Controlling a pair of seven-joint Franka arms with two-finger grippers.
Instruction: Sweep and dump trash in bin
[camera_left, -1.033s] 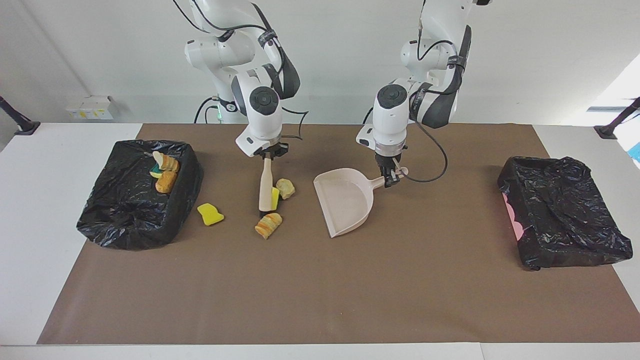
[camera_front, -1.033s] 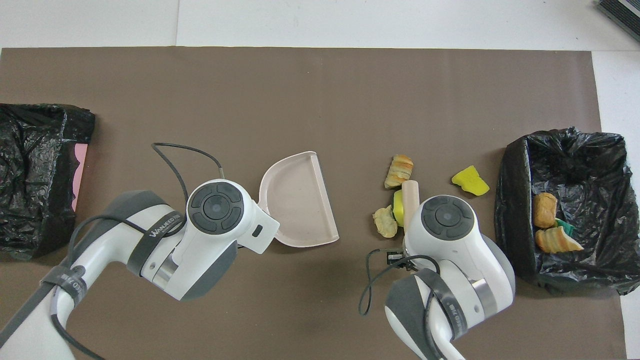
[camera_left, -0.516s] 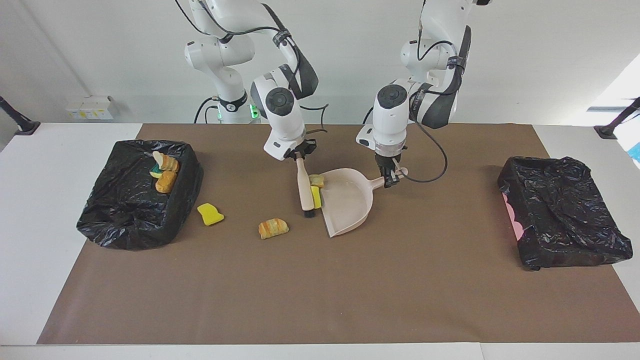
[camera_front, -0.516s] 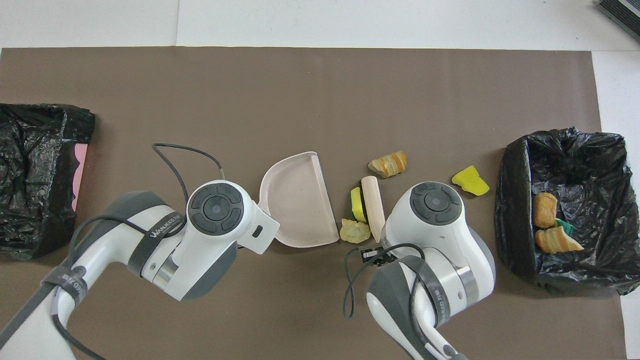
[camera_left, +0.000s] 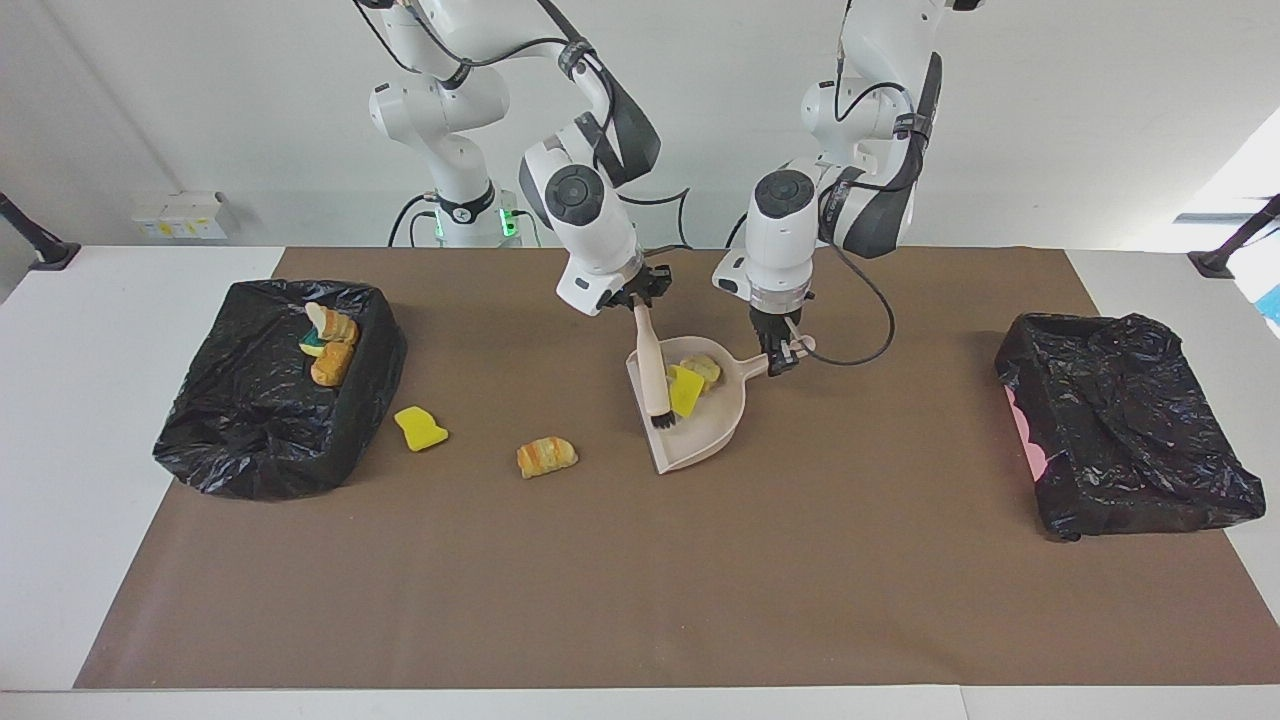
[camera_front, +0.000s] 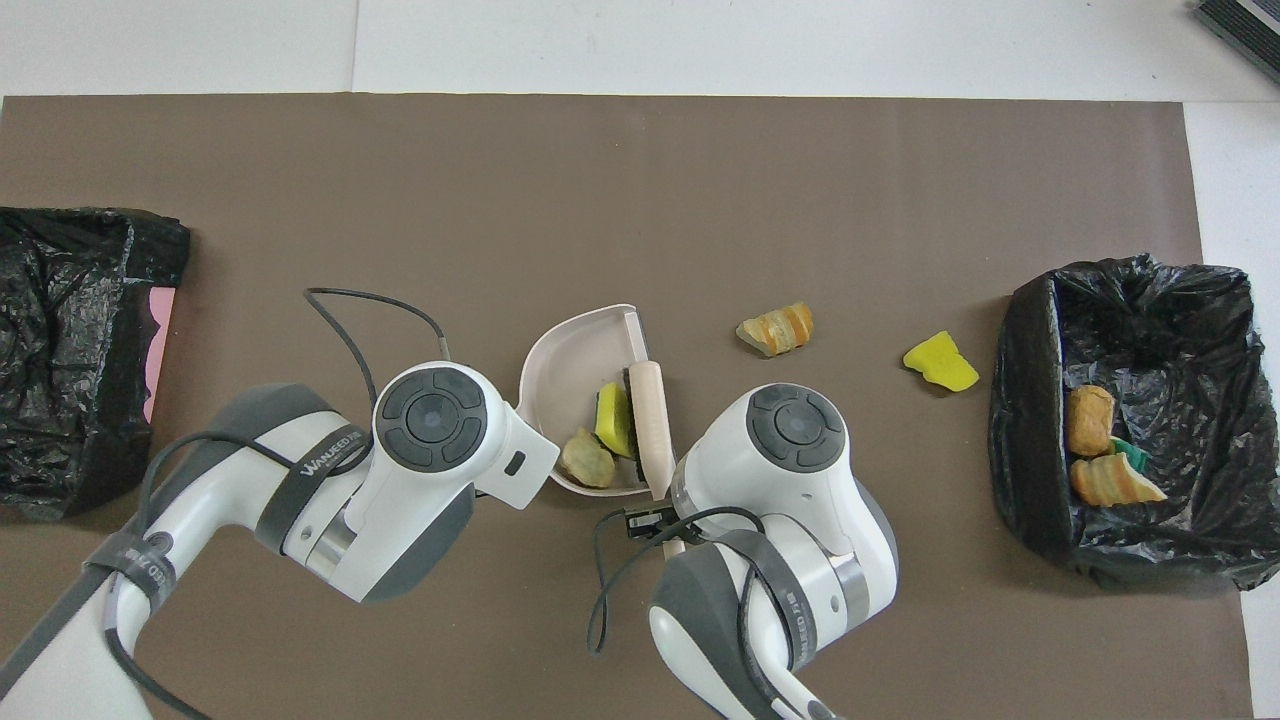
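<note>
A right gripper (camera_left: 640, 297) is clamped on a small brush (camera_left: 653, 372) whose bristles rest in a pink dustpan (camera_left: 712, 432). The left gripper (camera_left: 779, 352) is closed on the dustpan's handle. A yellow sponge chunk (camera_left: 686, 391) and a bread bit (camera_left: 702, 368) lie in the pan. Another bread bit (camera_left: 546, 456) and sponge chunk (camera_left: 420, 428) sit on the brown mat (camera_left: 640, 600), toward a black-lined bin (camera_left: 270, 440) holding more trash

Open mat (camera_left: 640, 580) across the middle (2 stray scraps (camera_left: 546, 456) aside), a lined bin (camera_left: 275, 385) blocking each end.
</note>
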